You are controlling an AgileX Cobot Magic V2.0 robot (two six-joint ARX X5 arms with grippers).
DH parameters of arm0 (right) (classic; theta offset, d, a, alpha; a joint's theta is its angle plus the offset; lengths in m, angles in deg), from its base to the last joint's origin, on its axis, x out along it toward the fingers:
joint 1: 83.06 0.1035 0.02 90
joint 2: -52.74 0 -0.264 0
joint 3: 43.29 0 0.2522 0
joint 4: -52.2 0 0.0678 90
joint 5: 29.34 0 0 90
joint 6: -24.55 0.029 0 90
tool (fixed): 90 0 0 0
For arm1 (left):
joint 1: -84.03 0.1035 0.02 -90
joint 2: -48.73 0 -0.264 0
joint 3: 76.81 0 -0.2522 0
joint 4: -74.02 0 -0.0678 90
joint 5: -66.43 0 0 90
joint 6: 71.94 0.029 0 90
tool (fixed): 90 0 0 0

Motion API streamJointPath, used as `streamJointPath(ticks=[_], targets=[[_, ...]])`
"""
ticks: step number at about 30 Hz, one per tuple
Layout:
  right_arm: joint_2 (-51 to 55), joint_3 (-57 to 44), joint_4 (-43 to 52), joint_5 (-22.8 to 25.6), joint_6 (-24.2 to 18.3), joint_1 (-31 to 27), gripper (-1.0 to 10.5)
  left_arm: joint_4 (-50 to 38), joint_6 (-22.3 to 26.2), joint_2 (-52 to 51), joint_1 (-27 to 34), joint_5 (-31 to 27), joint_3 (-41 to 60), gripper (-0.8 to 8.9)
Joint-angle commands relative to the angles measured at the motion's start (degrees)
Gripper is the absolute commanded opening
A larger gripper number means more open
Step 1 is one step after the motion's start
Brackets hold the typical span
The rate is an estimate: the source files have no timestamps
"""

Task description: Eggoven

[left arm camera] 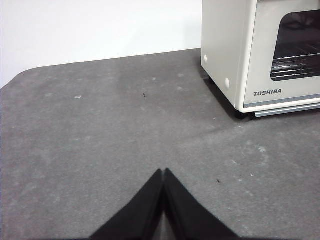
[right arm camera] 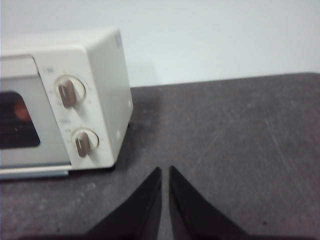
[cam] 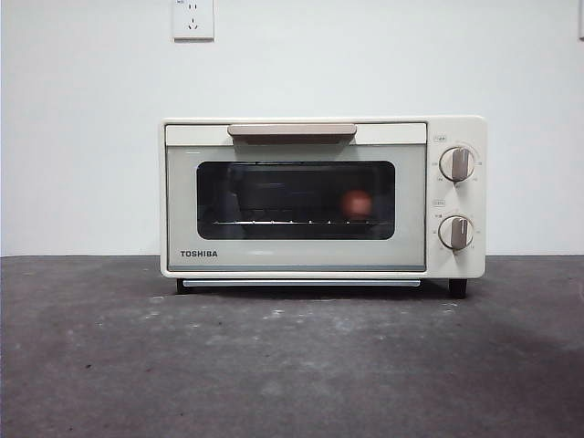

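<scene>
The cream TOSHIBA toaster oven point(cam: 321, 197) stands on the dark table with its door shut. A reddish-brown egg point(cam: 357, 203) rests on the rack inside, seen through the glass window at the right. The egg also shows in the right wrist view point(right arm camera: 21, 110). My left gripper point(left arm camera: 163, 172) is shut and empty over the table, off the oven's point(left arm camera: 260, 55) left side. My right gripper point(right arm camera: 165, 170) is shut and empty over the table, off the oven's point(right arm camera: 65, 95) right side near its two knobs point(right arm camera: 67, 93). Neither gripper shows in the front view.
The tan handle point(cam: 292, 131) runs along the top of the oven door. A white wall with a socket point(cam: 192, 18) stands behind the oven. The grey table point(cam: 292, 365) stretches in front of the oven.
</scene>
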State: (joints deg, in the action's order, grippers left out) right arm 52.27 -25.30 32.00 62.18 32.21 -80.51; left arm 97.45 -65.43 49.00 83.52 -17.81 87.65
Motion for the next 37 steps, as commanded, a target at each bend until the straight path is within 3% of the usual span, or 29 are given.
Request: streamJointPath(ticks=[1, 7, 37], targets=[[0.26, -1.53, -0.04, 0.0, -0.39, -0.46, 0.0, -0.63, -0.13, -0.09, 0.09, -0.22, 1.62, 0.07], [0.26, -3.65, -3.72, -0.02, 2.21, -0.55, 0.0, -0.66, -0.13, -0.09, 0.09, -0.24, 1.62, 0.07], [0.26, -3.54, -2.14, 0.02, 2.16, -0.52, 0.0, -0.63, -0.13, -0.09, 0.09, -0.24, 1.62, 0.08]])
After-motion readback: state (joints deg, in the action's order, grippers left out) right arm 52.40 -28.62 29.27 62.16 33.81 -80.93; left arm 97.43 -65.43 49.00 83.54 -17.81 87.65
